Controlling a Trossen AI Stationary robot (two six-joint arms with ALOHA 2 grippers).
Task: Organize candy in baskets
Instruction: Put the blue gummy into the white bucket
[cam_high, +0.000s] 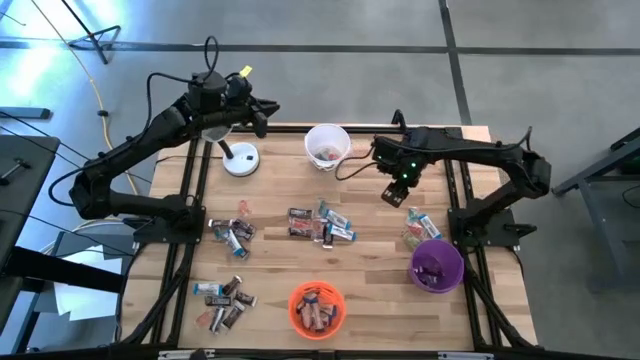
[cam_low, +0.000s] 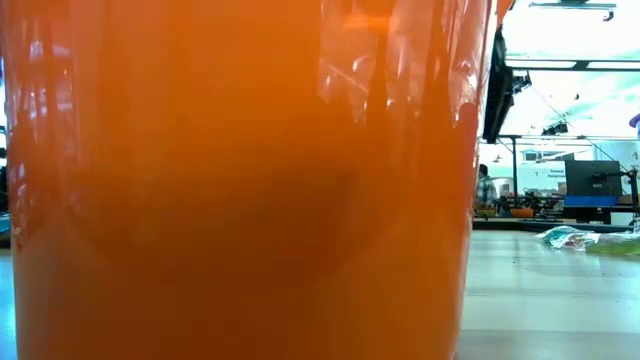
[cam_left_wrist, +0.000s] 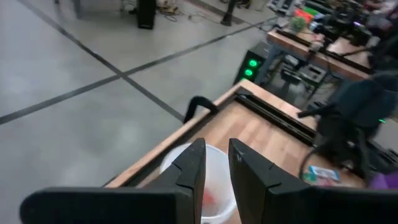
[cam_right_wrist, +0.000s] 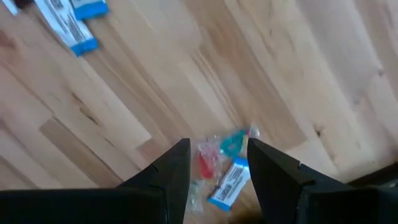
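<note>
The sorting looks partly done. The orange basket (cam_high: 317, 308) at the near edge of the worktop (cam_high: 270, 200) already holds a heap of dark brown bars, the purple basket (cam_high: 437, 265) has a few pieces in it, and the white basket (cam_high: 327, 146) at the far edge shows some red-pink ones.

Much candy is still loose: a mixed cluster (cam_high: 320, 224) mid-worktop, a group (cam_high: 231, 232) to its left, another (cam_high: 224, 300) near the orange basket, and blue-silver bars (cam_high: 418, 226) just beside the purple basket.

The right gripper (cam_right_wrist: 217, 163) hovers with fingers apart, empty, over a few loose pieces (cam_right_wrist: 221, 163). The left gripper (cam_left_wrist: 216, 163) hangs high to the left of the white basket, fingers nearly together, nothing visibly between them.
</note>
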